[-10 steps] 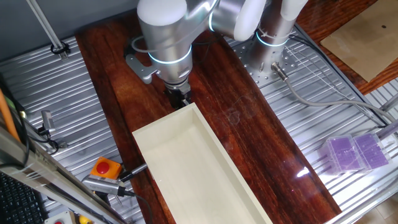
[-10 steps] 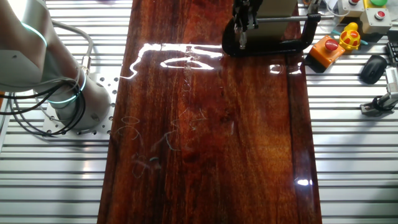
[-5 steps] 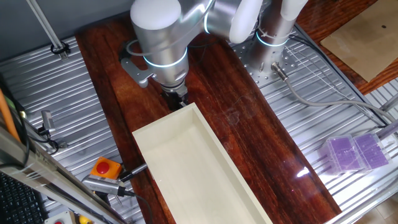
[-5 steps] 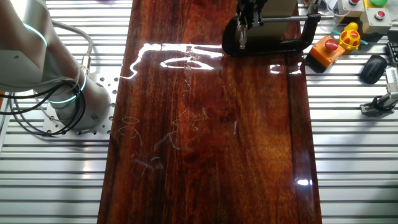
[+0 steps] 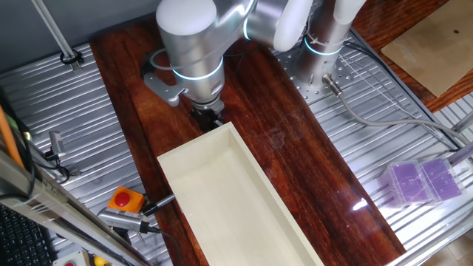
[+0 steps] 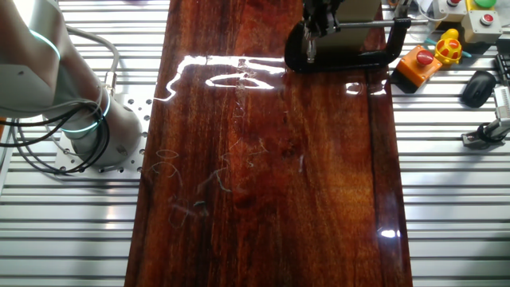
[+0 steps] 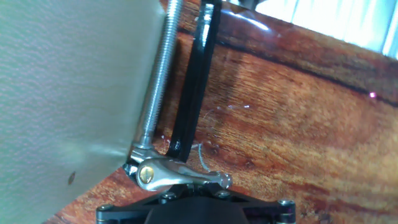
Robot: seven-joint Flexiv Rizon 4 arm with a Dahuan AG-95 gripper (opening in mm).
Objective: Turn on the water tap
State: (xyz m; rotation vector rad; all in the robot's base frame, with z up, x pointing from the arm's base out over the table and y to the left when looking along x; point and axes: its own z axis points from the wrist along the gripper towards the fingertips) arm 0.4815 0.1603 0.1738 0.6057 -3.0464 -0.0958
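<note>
A small tap [image 7: 177,176] with a silver lever and a brass centre sits at the end of the threaded screw [image 7: 158,81] of a black C-clamp [image 7: 193,93]. The clamp lies at the far end of the table in the other fixed view [image 6: 339,60]. My gripper [image 7: 186,194] is right above the lever, its dark fingertips close together and against it. In one fixed view the gripper [image 5: 213,118] hangs at the far end of a cream box [image 5: 222,199] and hides the tap. In the other fixed view the gripper [image 6: 313,28] is at the clamp's left arm.
The cream box wall [image 7: 62,93] fills the left of the hand view, next to the screw. An orange emergency-stop box [image 6: 416,62], a black mouse [image 6: 478,86] and a purple case [image 5: 421,181] lie on the metal bench beside the dark wooden table [image 6: 271,175].
The wrist swung slightly to the left over the clamp between one second and half a second ago. Since then it has hardly moved.
</note>
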